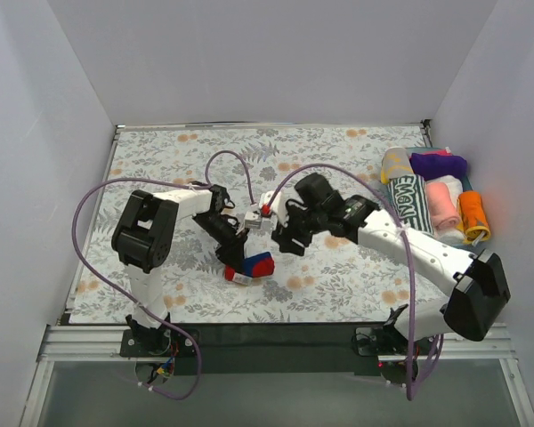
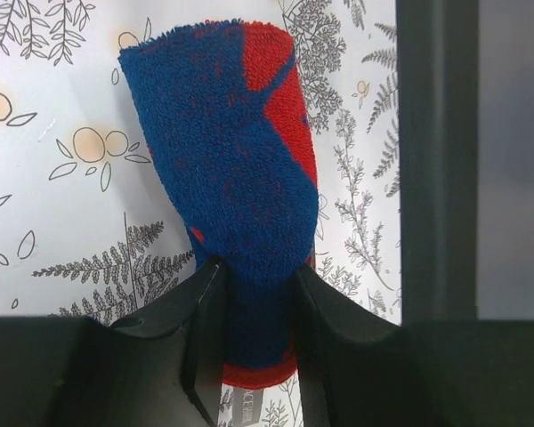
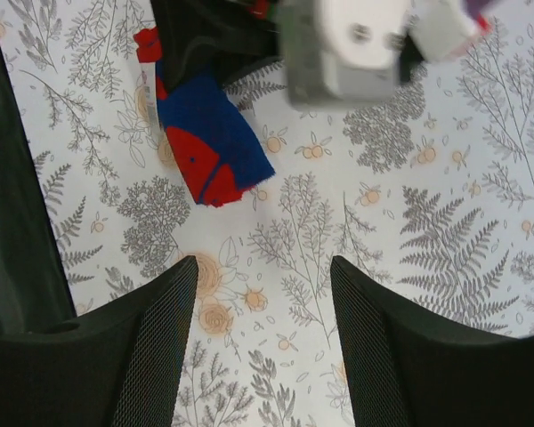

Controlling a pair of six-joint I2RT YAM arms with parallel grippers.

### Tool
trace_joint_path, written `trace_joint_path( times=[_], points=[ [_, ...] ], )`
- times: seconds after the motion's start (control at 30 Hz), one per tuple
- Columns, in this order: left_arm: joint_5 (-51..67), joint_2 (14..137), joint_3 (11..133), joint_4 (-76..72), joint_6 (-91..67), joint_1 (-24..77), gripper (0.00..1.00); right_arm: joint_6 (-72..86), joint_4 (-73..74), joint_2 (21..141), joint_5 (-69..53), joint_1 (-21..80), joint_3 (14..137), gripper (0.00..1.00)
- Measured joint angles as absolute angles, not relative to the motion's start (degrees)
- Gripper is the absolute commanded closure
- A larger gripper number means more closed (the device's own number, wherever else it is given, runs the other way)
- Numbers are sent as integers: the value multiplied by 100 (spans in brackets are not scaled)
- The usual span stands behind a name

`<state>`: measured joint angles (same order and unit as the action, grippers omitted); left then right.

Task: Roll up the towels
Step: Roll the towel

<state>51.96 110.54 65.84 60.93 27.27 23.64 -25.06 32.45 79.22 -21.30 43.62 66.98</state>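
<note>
A rolled red and blue towel (image 1: 252, 266) lies near the table's front middle. My left gripper (image 1: 231, 260) is shut on one end of it; in the left wrist view the roll (image 2: 227, 151) sticks out beyond the black fingers (image 2: 200, 311). My right gripper (image 1: 285, 240) is open and empty just right of the roll, above the covering. In the right wrist view the roll (image 3: 209, 142) lies ahead at the upper left, apart from the fingers (image 3: 160, 338). A salmon-pink rolled towel (image 1: 441, 205) lies among the rolls at the far right.
Several other rolled towels (image 1: 427, 191) are stacked at the right edge: purple, white-green with letters, orange, yellowish. The flower-and-fern covering (image 1: 320, 151) spreads over the table. White walls enclose three sides. The table's front edge (image 1: 276, 329) runs by the arm bases.
</note>
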Motion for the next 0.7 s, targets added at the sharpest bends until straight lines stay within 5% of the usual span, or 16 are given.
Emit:
trace_joint_path(
  times=[0.17, 0.3, 0.7],
  points=[
    [5476, 11524, 6938, 6558, 2759, 2248, 94, -2703, 2720, 8071, -963, 5627, 6287, 40],
    [5579, 11721, 7074, 6757, 2792, 2235, 94, -2838, 2272, 8501, -305, 6246, 6191, 27],
    [5981, 12468, 7561, 7631, 3251, 2073, 94, -3312, 1199, 9196, 110, 6641, 5690, 32]
  ],
)
